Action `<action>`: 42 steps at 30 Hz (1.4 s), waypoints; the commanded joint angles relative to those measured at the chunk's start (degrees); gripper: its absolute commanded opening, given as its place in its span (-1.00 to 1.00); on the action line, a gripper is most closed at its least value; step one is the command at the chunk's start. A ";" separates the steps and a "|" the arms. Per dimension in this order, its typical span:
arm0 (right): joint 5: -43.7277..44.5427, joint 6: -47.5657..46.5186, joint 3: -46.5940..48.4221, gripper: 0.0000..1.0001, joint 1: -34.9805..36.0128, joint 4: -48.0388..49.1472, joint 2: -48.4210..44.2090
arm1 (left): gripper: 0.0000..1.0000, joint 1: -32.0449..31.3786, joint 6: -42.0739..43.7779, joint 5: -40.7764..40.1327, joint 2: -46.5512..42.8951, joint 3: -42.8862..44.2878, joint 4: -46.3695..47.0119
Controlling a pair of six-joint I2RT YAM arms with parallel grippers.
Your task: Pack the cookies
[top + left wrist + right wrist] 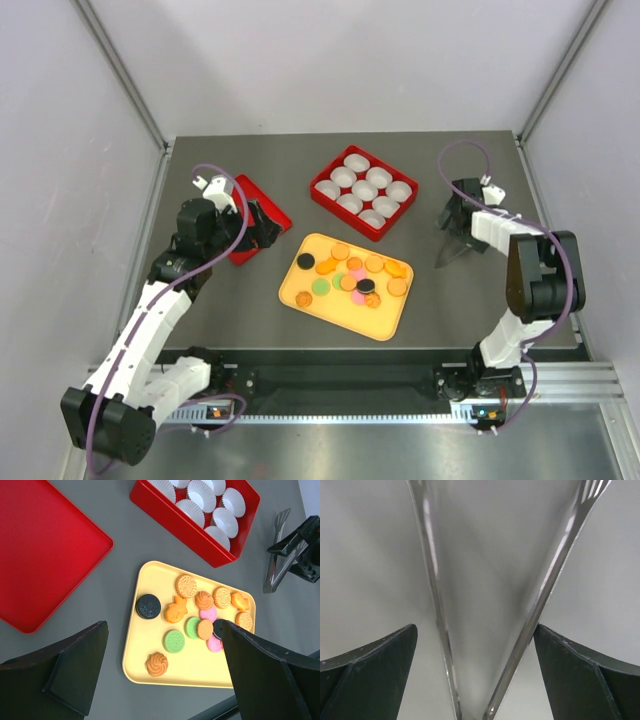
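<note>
Yellow tray [300,290] w/ cookies [352,276]; red box [332,201] of paper cups behind. Left gripper [162,675] spread wide, empty. Right gripper [475,680] straddles metal tongs [540,605]; not gripping them.

i count more than a dozen cookies [186,586] on one yellow tray [145,655]: mostly orange, two green, two pink, two black. one red box [365,190] holds nine white paper cups [355,160]. one red lid [40,545], one pair of tongs [277,555].
</note>
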 commanded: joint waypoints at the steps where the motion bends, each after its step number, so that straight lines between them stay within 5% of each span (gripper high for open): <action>1: -0.77 2.22 -0.63 0.99 -0.04 3.17 1.68 | 0.98 0.09 0.42 0.19 -0.56 -0.37 0.89; 14: 0.73 5.39 -3.01 0.93 0.85 3.87 1.25 | 0.98 0.09 -0.01 0.80 0.05 -0.63 1.06; 24: -2.09 1.97 -1.08 0.40 1.37 3.43 1.87 | 0.98 0.09 -0.19 1.33 0.58 -0.63 1.06; 32: -0.15 -5.24 5.52 0.59 2.34 -1.31 3.71 | 0.98 0.00 -0.45 1.86 0.85 -0.72 1.32; 42: -3.49 -1.65 5.26 0.74 2.34 -2.63 4.94 | 0.98 0.09 -0.45 2.65 1.37 -0.63 1.50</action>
